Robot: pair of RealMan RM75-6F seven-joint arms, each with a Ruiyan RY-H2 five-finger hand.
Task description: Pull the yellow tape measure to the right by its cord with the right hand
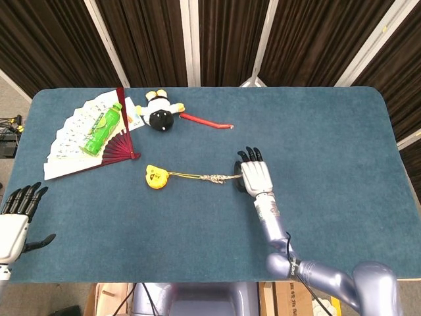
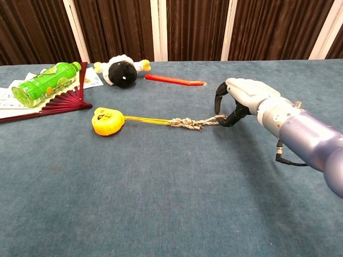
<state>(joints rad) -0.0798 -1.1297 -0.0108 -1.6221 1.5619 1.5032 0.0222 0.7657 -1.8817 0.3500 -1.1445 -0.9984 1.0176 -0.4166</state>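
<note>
Right hand (image 2: 236,101) is down on the blue table (image 1: 329,131), fingers curled over the far end of the cord (image 2: 185,123), though whether they actually pinch it can't be told from here. The cord runs left to the yellow tape measure (image 2: 107,121), lying near the fan (image 1: 82,135). Left hand (image 1: 16,220) sits at the table's near-left corner, fingers spread, holding nothing.

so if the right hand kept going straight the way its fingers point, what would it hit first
Probably nothing on the table. In the head view the right hand points toward the far edge, passing right of the red stick. That stretch of table looks free, though depth is hard to judge.
</note>
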